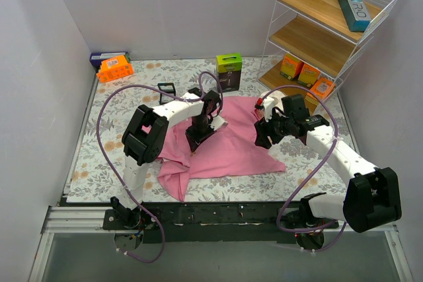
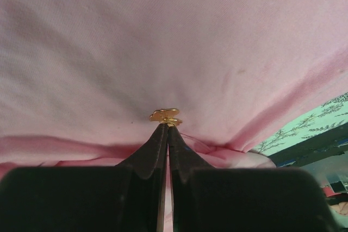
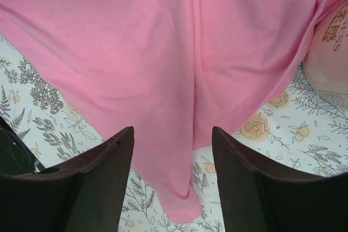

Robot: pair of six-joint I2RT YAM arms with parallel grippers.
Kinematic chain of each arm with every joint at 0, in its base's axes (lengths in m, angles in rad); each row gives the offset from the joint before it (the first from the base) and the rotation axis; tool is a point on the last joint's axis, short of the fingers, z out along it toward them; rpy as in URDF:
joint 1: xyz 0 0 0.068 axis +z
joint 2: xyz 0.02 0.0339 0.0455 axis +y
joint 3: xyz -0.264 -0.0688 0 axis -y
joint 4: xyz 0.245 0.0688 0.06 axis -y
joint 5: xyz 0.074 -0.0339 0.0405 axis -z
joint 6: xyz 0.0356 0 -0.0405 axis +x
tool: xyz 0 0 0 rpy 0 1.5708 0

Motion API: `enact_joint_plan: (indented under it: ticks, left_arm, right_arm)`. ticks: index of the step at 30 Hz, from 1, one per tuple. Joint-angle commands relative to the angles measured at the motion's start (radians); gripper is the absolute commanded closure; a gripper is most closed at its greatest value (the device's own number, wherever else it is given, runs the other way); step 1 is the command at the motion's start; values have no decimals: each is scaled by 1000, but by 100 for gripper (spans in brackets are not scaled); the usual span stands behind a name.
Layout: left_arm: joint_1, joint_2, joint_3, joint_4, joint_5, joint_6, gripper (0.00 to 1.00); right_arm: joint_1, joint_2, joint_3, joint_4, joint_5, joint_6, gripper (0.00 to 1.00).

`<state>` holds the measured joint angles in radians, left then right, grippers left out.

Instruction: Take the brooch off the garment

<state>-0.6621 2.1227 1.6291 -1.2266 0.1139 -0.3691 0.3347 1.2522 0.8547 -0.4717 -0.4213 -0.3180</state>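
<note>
On the top shelf a blue box shows the big letters "RO". In the middle of the flowery table cover lies the pink garment. The left gripper is squeezed tight, its tips pinching the bottom of the small gold brooch on the cloth. The right gripper is wide open over the garment's edge and holds nothing

One garment, one brooch (gold), two robot arms.
</note>
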Motion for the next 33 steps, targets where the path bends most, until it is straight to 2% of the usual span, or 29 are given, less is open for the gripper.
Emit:
enact_joint_plan:
  ticks: [1, 33]
  left_arm:
    - [5, -35, -17, 1, 18, -5, 100]
    - [5, -102, -15, -7, -8, -8, 100]
  right_arm:
    - [-3, 7, 37, 4, -7, -6, 33]
    - [-3, 0, 35, 1, -8, -6, 33]
